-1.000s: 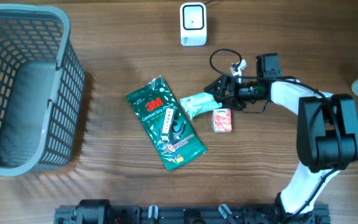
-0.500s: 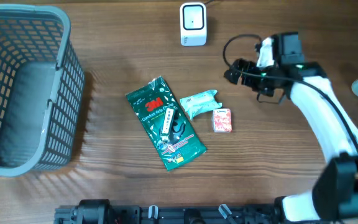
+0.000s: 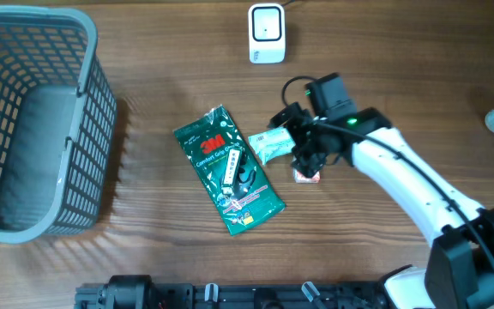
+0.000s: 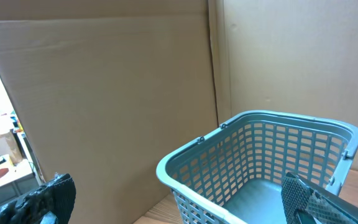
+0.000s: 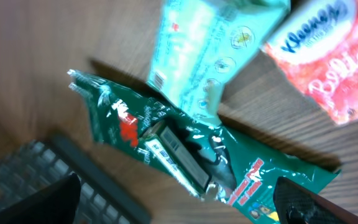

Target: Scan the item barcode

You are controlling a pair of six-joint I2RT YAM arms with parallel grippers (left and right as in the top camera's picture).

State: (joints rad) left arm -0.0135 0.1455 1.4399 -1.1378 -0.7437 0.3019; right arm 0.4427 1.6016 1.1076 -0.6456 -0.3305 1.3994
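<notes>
Right gripper [image 3: 293, 142] hovers over mint wipes pack [image 3: 268, 146] and pink tissue pack [image 5: 325, 59], mid-table, fingers spread. Green packet [image 3: 228, 170] beside them. Left gripper [image 4: 179, 200] fingers spread, facing basket [image 4: 260, 146].

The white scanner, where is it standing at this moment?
In the overhead view, the white scanner stands at the top centre, apart from the mint packet below it.

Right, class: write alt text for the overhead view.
The right arm's open pincer hovers over a mint-green packet and pink tissue pack, beside a green 3M foil packet. A grey mesh basket stands image-left; a white boxy device sits top-centre.
</notes>
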